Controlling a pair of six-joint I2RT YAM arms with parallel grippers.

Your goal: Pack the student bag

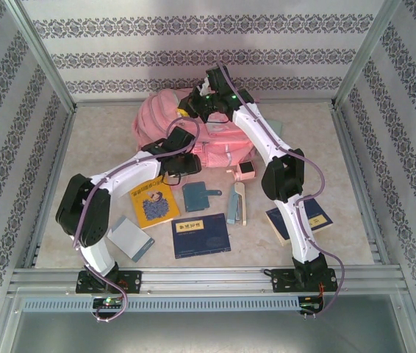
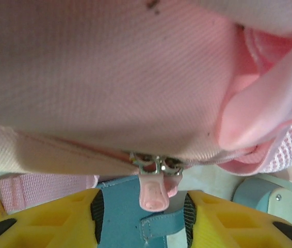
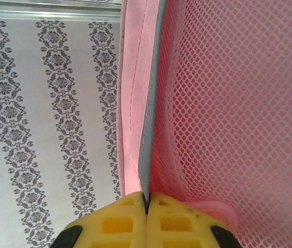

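Observation:
The student bag (image 1: 164, 121), a big pink backpack, lies at the back middle of the table. My left gripper (image 1: 182, 158) is at its front pocket. In the left wrist view its yellow fingers (image 2: 213, 217) stand apart, open, on either side of a pink zip pull (image 2: 152, 195) that hangs from two metal sliders on the bag (image 2: 110, 77) and touches neither finger. My right gripper (image 1: 193, 103) is at the bag's top, shut (image 3: 146, 199) on a thin grey trim edge (image 3: 151, 103) beside pink mesh (image 3: 228, 103).
In front of the bag lie a yellow book (image 1: 154, 204), a teal wallet (image 1: 196, 195), a dark blue book (image 1: 201, 235), a pale blue notebook (image 1: 130, 238) and a stapler. Another blue book (image 1: 314, 217) lies under the right arm. Patterned walls and metal rails enclose the table.

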